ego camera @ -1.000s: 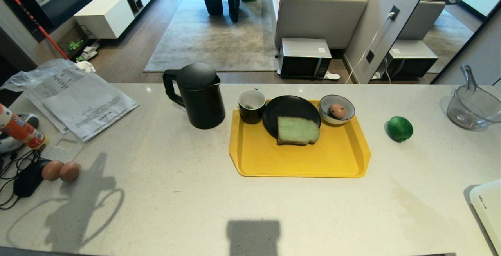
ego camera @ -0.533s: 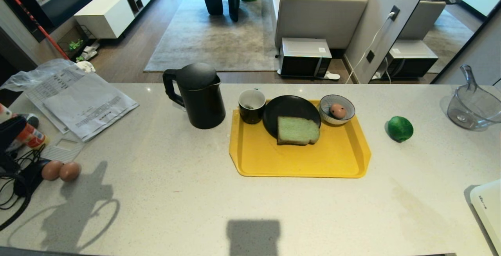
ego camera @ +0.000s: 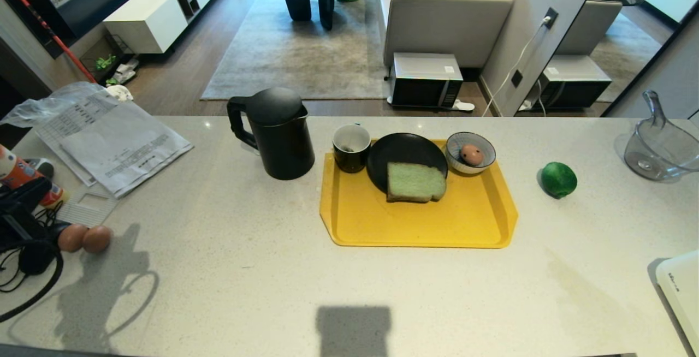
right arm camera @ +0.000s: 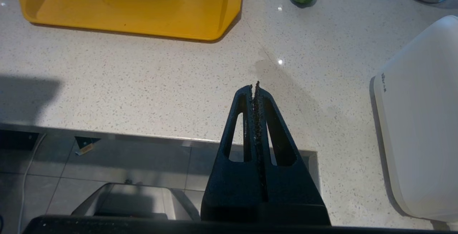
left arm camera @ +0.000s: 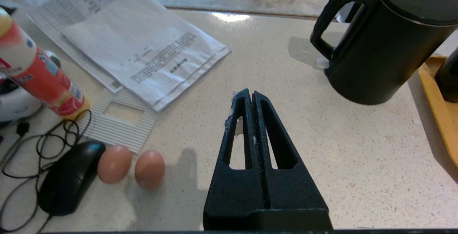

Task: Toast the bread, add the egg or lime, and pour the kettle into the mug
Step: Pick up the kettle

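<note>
Head view has whole counter (ego camera: 229,269): kettle (ego camera: 276,133) upright, just left of yellow tray (ego camera: 418,226); mug (ego camera: 350,148), bread (ego camera: 415,182) half on black plate (ego camera: 401,155), spotted egg (ego camera: 471,154) in striped bowl (ego camera: 486,152); lime (ego camera: 558,179) right of tray. Left wrist view adds my left gripper (left arm camera: 252,96), tips pressed together, empty, above counter w/ two brown eggs (left arm camera: 130,166) nearby. Right wrist view: right gripper (right arm camera: 256,89) also closed, empty, over counter's near edge.

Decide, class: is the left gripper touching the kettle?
Apart. In the left wrist view, the left gripper is shut over bare counter, and a stretch of that surface separates its tips from the kettle.
</note>
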